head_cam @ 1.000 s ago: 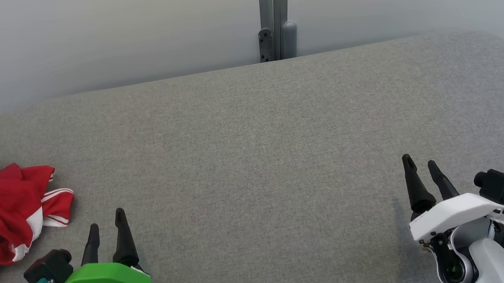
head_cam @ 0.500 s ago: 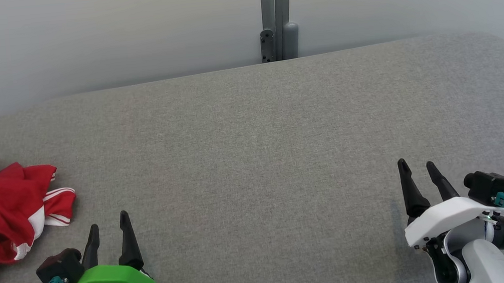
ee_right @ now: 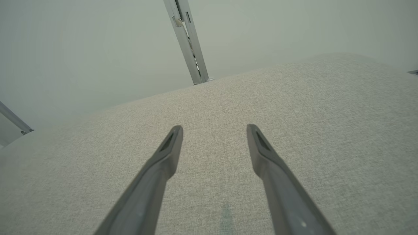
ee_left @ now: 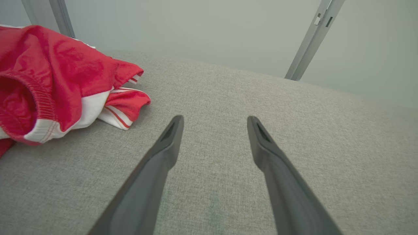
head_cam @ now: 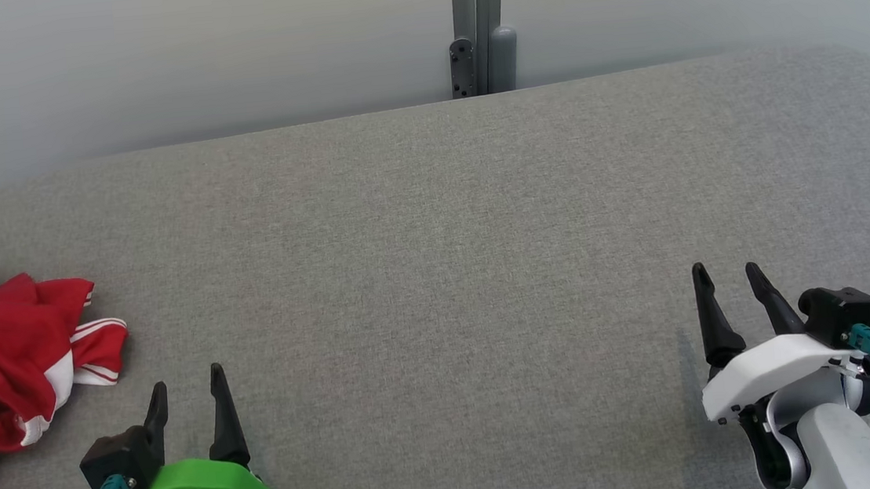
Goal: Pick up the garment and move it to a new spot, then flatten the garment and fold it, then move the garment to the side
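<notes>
Two spread wide, unladen: left end effector (head_cam: 187,377) near garment (head_cam: 3,353) at table's (head_cam: 434,229) left edge, right end effector (head_cam: 724,267) well apart.

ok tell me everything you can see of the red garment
The red garment is a crumpled heap of smooth, slightly shiny red cloth with white panels and thin red-and-white striped hems. One opening has a gathered elastic band, so it may be a pair of shorts. It lies unfolded at the left end of the grey fabric surface, and the head view's left edge cuts part of it off. Only that surface touches it. The open left gripper sits apart, to its right.
</notes>
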Available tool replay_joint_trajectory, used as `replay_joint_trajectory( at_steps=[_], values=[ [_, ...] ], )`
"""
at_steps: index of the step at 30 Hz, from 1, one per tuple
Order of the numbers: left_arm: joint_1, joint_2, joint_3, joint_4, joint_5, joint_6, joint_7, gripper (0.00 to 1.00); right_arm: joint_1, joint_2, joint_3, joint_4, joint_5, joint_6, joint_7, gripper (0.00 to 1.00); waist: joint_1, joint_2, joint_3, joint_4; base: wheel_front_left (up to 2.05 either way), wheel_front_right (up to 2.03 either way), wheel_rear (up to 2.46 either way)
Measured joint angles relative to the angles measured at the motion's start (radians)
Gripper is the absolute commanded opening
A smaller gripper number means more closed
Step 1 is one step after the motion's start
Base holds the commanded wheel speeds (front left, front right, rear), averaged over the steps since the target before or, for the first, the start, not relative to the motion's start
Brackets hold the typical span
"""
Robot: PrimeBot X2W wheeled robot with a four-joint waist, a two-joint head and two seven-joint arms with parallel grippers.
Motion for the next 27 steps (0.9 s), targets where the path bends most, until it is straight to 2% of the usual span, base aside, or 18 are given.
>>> replay_joint_trajectory(
  at_steps=[10,27],
  values=[
    [-0.001,0.001,-0.012,0.004,0.085,0.011,-0.024,1.0,-0.007,0.0,-0.001,0.007,-0.11,0.0,-0.025,1.0,0.0,0.0,0.007,-0.003,0.0,0.0,0.0],
    [-0.002,0.003,-0.018,-0.006,0.146,0.03,-0.056,1.0,-0.019,-0.001,0.01,0.03,-0.195,0.0,-0.056,1.0,0.0,0.0,0.021,0.023,0.0,0.0,0.0]
  ],
)
